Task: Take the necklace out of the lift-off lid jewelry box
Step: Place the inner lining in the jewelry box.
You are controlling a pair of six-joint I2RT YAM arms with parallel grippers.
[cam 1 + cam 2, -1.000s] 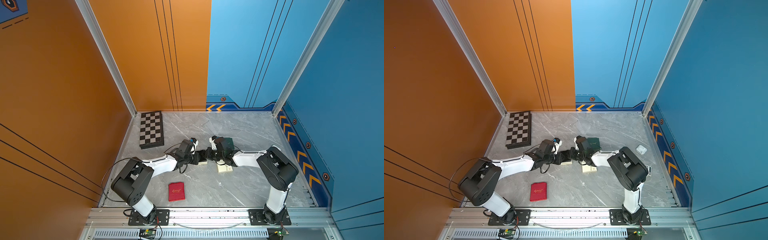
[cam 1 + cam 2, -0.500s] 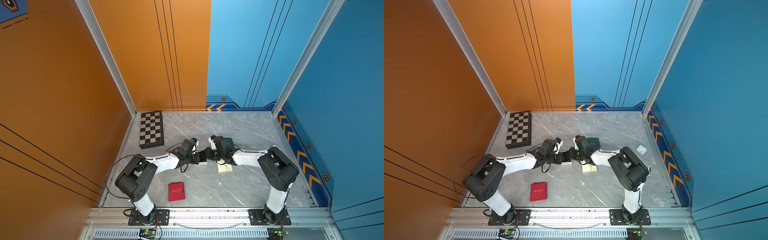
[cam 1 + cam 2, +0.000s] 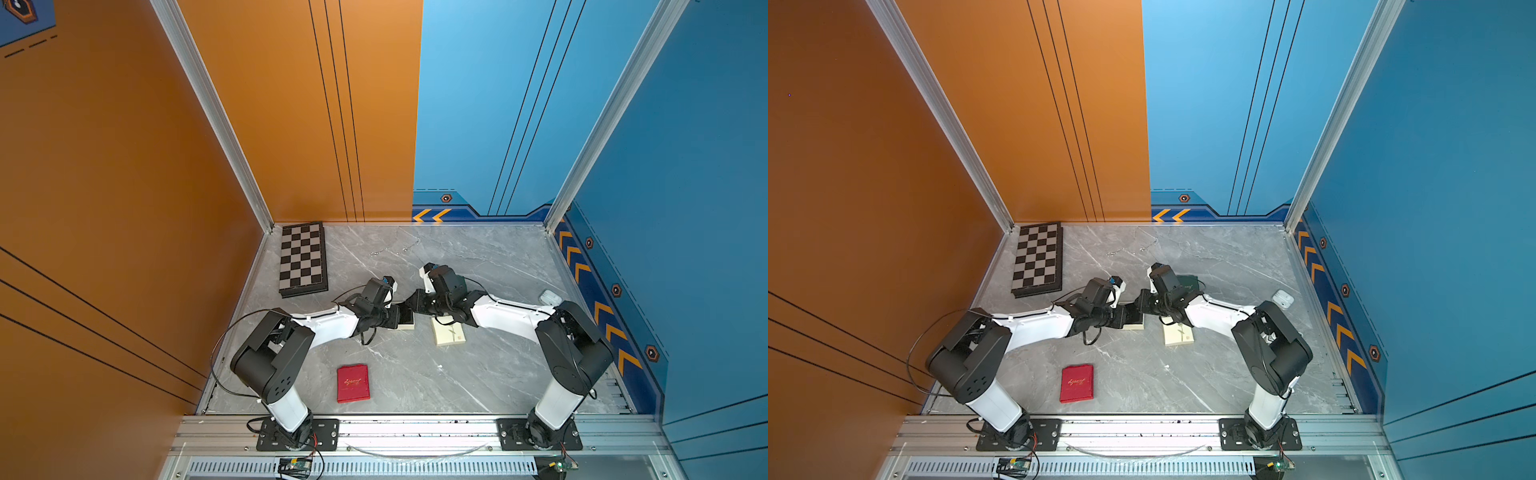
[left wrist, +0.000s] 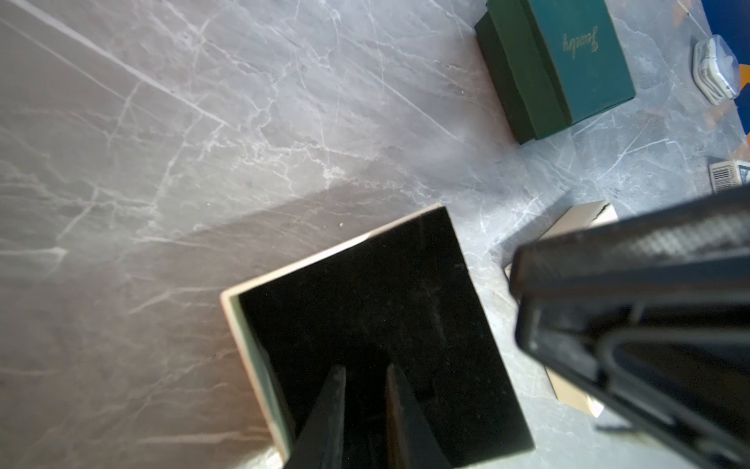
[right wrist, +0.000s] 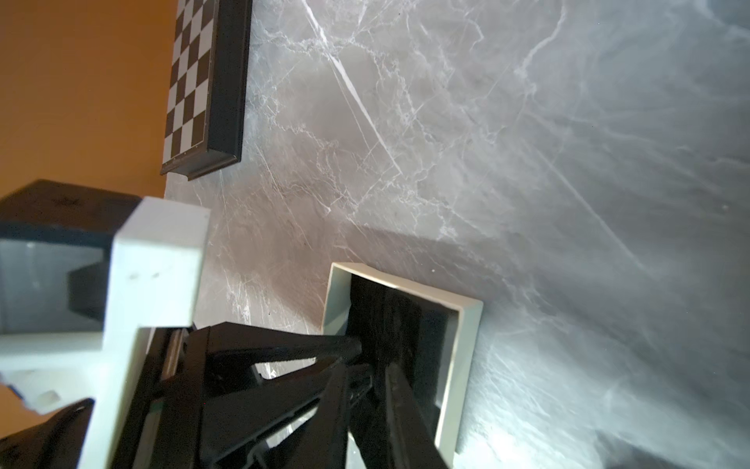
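The cream lift-off lid jewelry box (image 4: 233, 308) stands open at the table's middle, its inside lined black. Its cream lid (image 3: 449, 336) lies on the table just to its right. No necklace shows in the dark inside. My left gripper (image 4: 365, 371) reaches into the box from the left, its fingers a narrow gap apart with nothing seen between them. My right gripper (image 5: 367, 367) hovers above the box's right side; its fingers stand slightly apart, and what lies between them is too dark to make out. Both grippers meet over the box (image 3: 409, 323).
A thin silver chain (image 3: 390, 250) lies on the marble toward the back. A chessboard (image 3: 302, 259) sits at the back left and a red case (image 3: 353, 382) at the front. A green jewelry box (image 4: 576, 61) stands behind the right arm, with a white case (image 3: 549, 297) at far right.
The left arm's elbow has swung slightly to the right. Both grippers have stayed at the open box.
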